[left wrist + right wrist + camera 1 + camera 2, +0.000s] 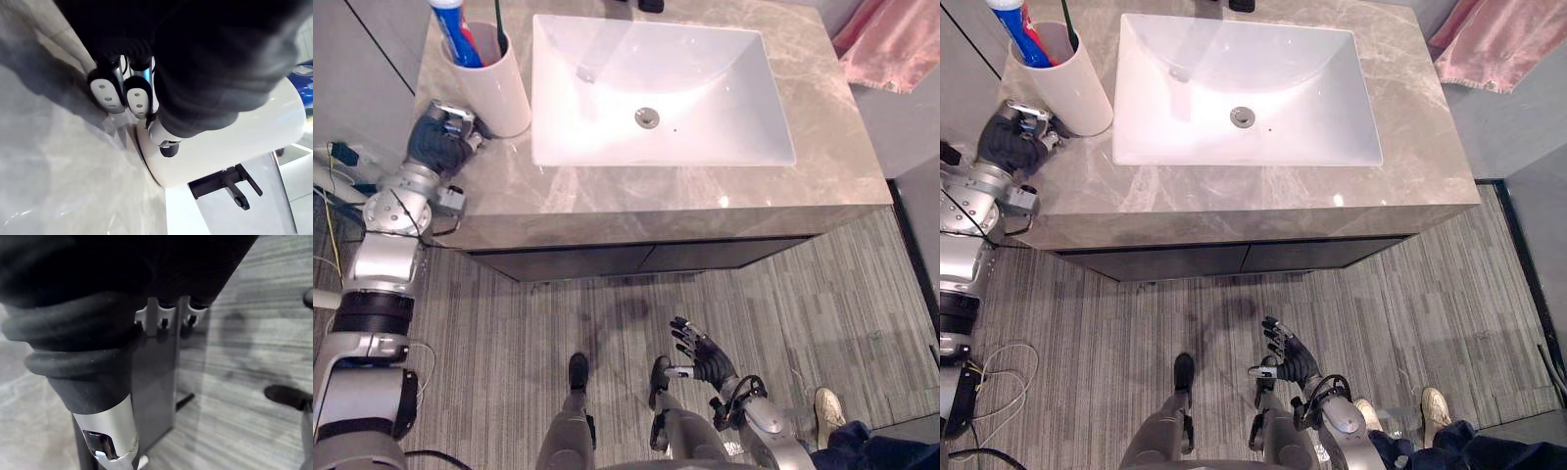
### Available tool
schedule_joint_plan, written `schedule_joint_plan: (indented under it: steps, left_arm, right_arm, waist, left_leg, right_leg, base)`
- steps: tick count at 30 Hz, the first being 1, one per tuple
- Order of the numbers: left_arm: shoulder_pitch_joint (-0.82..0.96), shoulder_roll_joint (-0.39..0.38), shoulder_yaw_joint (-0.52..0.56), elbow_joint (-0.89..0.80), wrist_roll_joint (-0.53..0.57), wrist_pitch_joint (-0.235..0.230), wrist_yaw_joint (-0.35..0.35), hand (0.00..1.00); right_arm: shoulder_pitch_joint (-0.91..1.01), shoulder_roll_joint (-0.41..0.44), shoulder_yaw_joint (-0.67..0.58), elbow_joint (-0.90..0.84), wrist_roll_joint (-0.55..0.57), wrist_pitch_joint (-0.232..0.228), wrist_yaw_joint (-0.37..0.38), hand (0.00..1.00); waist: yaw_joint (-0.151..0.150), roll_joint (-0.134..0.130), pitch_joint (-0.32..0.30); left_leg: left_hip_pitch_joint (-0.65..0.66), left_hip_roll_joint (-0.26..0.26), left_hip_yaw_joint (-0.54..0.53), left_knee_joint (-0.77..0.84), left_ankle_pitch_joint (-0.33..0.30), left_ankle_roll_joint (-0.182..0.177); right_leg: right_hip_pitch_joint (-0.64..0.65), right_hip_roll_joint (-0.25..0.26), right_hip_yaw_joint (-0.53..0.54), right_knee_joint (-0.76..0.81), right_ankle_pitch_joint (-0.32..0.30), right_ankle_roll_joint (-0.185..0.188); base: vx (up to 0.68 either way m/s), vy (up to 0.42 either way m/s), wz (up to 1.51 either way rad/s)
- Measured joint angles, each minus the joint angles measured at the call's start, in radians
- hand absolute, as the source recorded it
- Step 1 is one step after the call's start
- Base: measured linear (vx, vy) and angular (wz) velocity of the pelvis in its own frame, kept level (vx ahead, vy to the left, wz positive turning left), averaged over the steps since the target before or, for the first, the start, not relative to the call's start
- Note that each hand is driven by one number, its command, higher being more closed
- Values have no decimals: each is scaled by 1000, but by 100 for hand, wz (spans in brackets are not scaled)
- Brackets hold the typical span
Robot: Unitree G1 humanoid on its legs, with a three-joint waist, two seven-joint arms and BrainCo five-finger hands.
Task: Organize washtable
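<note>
The left hand (pixel 443 140) reaches up and forward, while the right hand (pixel 703 356) hangs low, fingers spread.

The left arm (pixel 386 262) is built of silver-grey rounded segments with black bands between them. The left hand (pixel 438 145), just beside the white cup (pixel 504 93), wears a dark ribbed cover. The right hand (pixel 707 358) has the same cover and dark-tipped fingers (pixel 683 334).

Hemmed ahead and to the right of left hand (pixel 440 143) by cup (pixel 506 90), touching it; sink (pixel 715 88) past that. Wall (pixel 357 69) close on the hand's outer side. Open along bare counter (pixel 636 192) strip in front of the sink.
</note>
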Motion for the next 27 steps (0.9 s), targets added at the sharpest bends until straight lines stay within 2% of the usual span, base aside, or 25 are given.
schedule_joint_plan:
  steps: [10, 17, 27]
  left_arm:
    - [39, -46, 1, -52, 1, -4, -15, 100]
    - [75, -134, 5, -79, 1, -3, -15, 100]
    - [63, -188, -44, -90, 18, -5, -9, 100]
  right_arm:
    - [-2, -2, 22, 11, 0, 6, 6, 0]
    - [-4, -2, 22, 11, -2, 6, 19, 0]
    - [-5, -2, 21, 11, -8, 7, 16, 0]
  waist:
    - [7, 4, -2]
    - [7, 28, -27]
    - [-4, 30, -38]
  left_leg:
    - [10, -3, 0, -15, 2, 1]
    - [10, -10, -1, -15, 3, 2]
    - [9, -8, 5, -17, 3, 2]
  right_leg:
    - [3, -2, -1, 1, 0, 1]
    - [4, -2, -1, 0, 0, 2]
    - [-2, -4, 3, 1, 1, 4]
  base:
    - [10, 4, 0]
    - [28, 9, 1]
    - [2, 5, -1]
